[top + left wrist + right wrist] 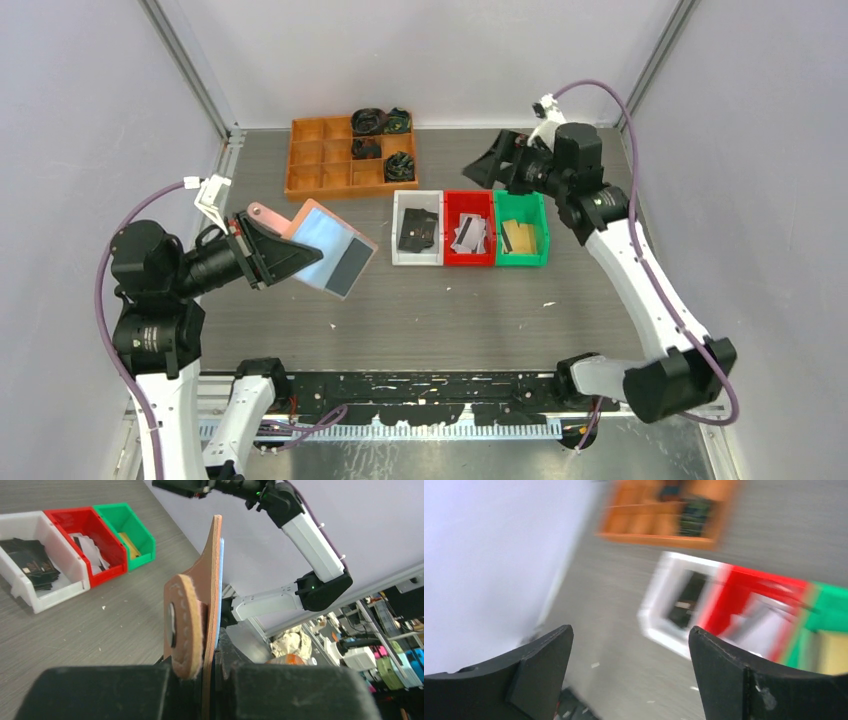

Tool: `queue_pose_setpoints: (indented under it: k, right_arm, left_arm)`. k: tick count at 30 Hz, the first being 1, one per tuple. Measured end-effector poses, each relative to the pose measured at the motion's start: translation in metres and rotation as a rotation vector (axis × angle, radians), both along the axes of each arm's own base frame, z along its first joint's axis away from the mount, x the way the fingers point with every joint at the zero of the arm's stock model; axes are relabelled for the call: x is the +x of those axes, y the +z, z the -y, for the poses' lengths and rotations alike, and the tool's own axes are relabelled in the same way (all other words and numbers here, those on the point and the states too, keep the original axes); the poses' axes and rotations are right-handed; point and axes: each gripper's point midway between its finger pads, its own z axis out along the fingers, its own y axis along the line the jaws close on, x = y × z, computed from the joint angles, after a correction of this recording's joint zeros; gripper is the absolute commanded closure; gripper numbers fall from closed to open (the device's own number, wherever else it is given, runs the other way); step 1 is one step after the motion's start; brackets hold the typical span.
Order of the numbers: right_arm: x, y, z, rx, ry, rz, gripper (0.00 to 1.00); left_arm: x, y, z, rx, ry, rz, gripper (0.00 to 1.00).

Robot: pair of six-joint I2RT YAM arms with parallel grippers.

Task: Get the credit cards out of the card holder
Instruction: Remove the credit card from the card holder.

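Pinching the open card holder (335, 252) aloft left of the bins (468, 194) with my left gripper (280, 250), right gripper (629, 650) wide and empty; my judgement: hold it steady, approach a pocket mouth squarely.

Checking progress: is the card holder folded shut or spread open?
Spread open: the card holder, clamped in the left gripper, shows its light blue and dark inner pockets in the top view.

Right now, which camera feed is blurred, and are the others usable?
Right wrist view: motion-smeared, red bin and orange tray streaked, only the right gripper sharp. Top view: crisp, evenly lit. Left wrist view: card holder clear, seen edge-on.
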Motion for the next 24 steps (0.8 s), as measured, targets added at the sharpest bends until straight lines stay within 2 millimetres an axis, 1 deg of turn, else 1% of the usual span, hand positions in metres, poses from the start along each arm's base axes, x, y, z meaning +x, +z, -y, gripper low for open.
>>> queue_pose_setpoints:
  k: [1,2,4,5,6,8,9,10,13,15,17,21,22,23,24]
  right_arm:
    - [-0.014,0.025,-0.023,0.059,0.095,0.065,0.07]
    - [-0.029,0.046,-0.043,0.103,0.183,0.116,0.07]
    - [-0.075,0.088,-0.089,0.197,0.409,0.223,0.06]
    - [-0.096,0.104,-0.107,0.236,0.506,0.259,0.06]
    - [-0.123,0.121,-0.126,0.281,0.622,0.302,0.06]
    - [-0.167,0.144,-0.152,0.344,0.813,0.354,0.05]
    - [-0.184,0.153,-0.160,0.366,0.890,0.374,0.05]
    - [-0.197,0.160,-0.167,0.381,0.948,0.388,0.05]
    - [-0.223,0.170,-0.186,0.400,1.080,0.400,0.06]
    - [-0.237,0.168,-0.200,0.396,1.153,0.390,0.08]
    - [-0.245,0.161,-0.210,0.379,1.199,0.373,0.09]
    - [-0.257,0.139,-0.227,0.329,1.264,0.318,0.14]
    - [-0.259,0.133,-0.230,0.318,1.274,0.309,0.17]
    - [-0.262,0.129,-0.232,0.310,1.284,0.296,0.22]
    - [-0.264,0.125,-0.234,0.302,1.294,0.286,0.29]
  left_arm:
    - [-0.001,-0.001,0.001,-0.002,-0.015,-0.002,1.00]
    - [-0.003,-0.003,0.002,-0.004,-0.033,-0.006,1.00]
    - [-0.005,-0.006,0.004,-0.014,-0.063,-0.020,1.00]
    - [-0.006,-0.007,0.005,-0.023,-0.082,-0.031,1.00]
    - [-0.007,-0.009,0.006,-0.033,-0.101,-0.044,1.00]
    - [-0.010,-0.010,0.008,-0.047,-0.130,-0.058,1.00]
    - [-0.011,-0.009,0.008,-0.050,-0.141,-0.058,1.00]
    - [-0.014,-0.009,0.009,-0.053,-0.153,-0.057,1.00]
    - [-0.026,-0.004,0.011,-0.055,-0.192,-0.031,1.00]
    - [-0.033,-0.002,0.012,-0.053,-0.212,-0.012,1.00]
    - [-0.039,-0.001,0.013,-0.054,-0.231,-0.005,1.00]
    - [-0.045,0.000,0.013,-0.054,-0.259,-0.001,1.00]
    - [-0.046,0.000,0.014,-0.054,-0.266,-0.003,1.00]
    - [-0.047,0.000,0.014,-0.054,-0.270,-0.003,1.00]
    - [-0.048,0.000,0.014,-0.054,-0.276,-0.003,1.00]
